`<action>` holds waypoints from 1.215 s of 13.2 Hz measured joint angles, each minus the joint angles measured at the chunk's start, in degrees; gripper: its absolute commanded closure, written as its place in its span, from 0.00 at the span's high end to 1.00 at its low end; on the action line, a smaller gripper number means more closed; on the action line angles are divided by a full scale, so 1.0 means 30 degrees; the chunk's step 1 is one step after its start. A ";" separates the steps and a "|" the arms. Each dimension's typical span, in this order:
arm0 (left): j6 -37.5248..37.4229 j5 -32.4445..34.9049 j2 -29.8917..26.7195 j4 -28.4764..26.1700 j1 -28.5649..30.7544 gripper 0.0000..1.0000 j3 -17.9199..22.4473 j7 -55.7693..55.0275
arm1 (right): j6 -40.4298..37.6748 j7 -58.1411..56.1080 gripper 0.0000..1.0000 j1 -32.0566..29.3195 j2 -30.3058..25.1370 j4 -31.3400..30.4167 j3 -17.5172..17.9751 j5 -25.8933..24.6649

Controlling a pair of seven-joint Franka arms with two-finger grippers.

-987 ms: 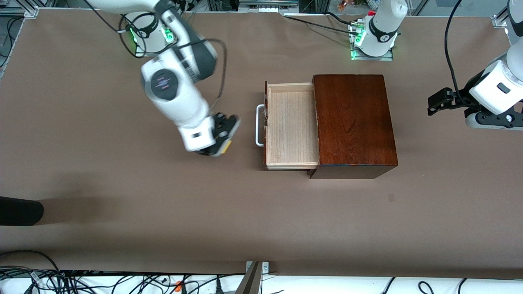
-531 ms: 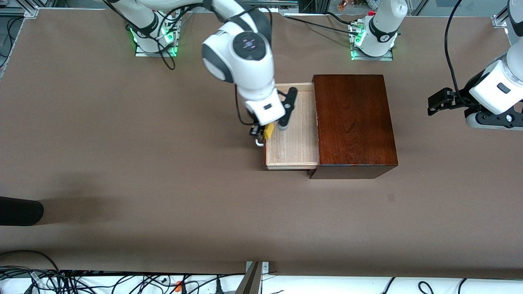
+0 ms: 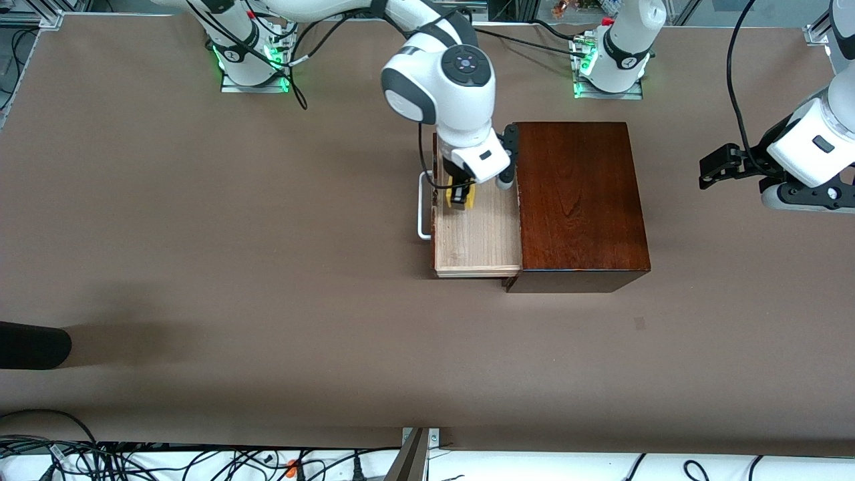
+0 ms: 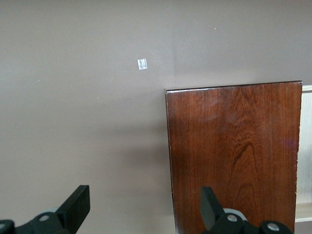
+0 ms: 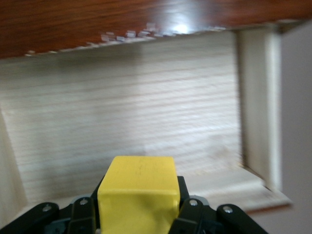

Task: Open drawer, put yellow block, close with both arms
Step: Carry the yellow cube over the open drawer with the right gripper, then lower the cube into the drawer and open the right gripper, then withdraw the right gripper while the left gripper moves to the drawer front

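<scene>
The drawer (image 3: 477,234) is pulled out of the dark reddish-brown wooden box (image 3: 578,200), toward the right arm's end of the table, with its white handle (image 3: 422,207) at the front. My right gripper (image 3: 461,196) is shut on the yellow block (image 3: 463,198) and holds it over the open tray near the drawer's front. In the right wrist view the block (image 5: 139,192) sits between the fingers above the pale tray floor (image 5: 126,117). My left gripper (image 3: 715,167) is open and waits above the table past the box; its view shows the box top (image 4: 234,146).
A dark object (image 3: 30,344) lies at the table edge at the right arm's end, nearer the camera. Cables run along the near table edge (image 3: 200,461). A small white tag (image 4: 142,64) lies on the table beside the box.
My right arm has swung from the table in front of the drawer to over the open tray, carrying the yellow block. The left arm has not moved.
</scene>
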 measured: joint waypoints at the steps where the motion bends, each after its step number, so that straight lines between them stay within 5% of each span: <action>1: 0.0000 0.0000 0.0000 0.0000 -0.0002 1.00 -0.0001 0.0001 | -0.0008 -0.0056 0.09 0.0307 0.0311 -0.0005 0.0000 -0.0254; 11: 0.0000 -0.0066 0.0000 0.0000 -0.0047 1.00 -0.0021 0.0033 | -0.0020 -0.2209 0.12 0.0477 0.1778 -0.0064 -0.0653 -0.0686; 12: 0.0000 -0.0179 0.0000 0.0000 -0.0054 1.00 -0.0022 0.0032 | -0.0023 -0.2271 0.21 0.0478 0.1820 -0.0084 -0.0739 -0.0686; 13: 0.0000 -0.0241 0.0000 0.0000 -0.0062 1.00 -0.0025 0.0032 | -0.0001 -0.2318 0.77 0.0475 0.1818 -0.0069 -0.0772 -0.0684; 14: 0.0000 -0.0255 0.0000 0.0000 -0.0069 1.00 -0.0030 0.0033 | 0.0005 -0.2320 1.00 0.0478 0.1819 -0.0054 -0.0787 -0.0685; 16: -0.0001 -0.0262 0.0001 -0.0001 -0.0072 1.00 -0.0034 0.0033 | 0.0002 -0.2348 1.00 0.0468 0.1811 0.0019 -0.1011 -0.0694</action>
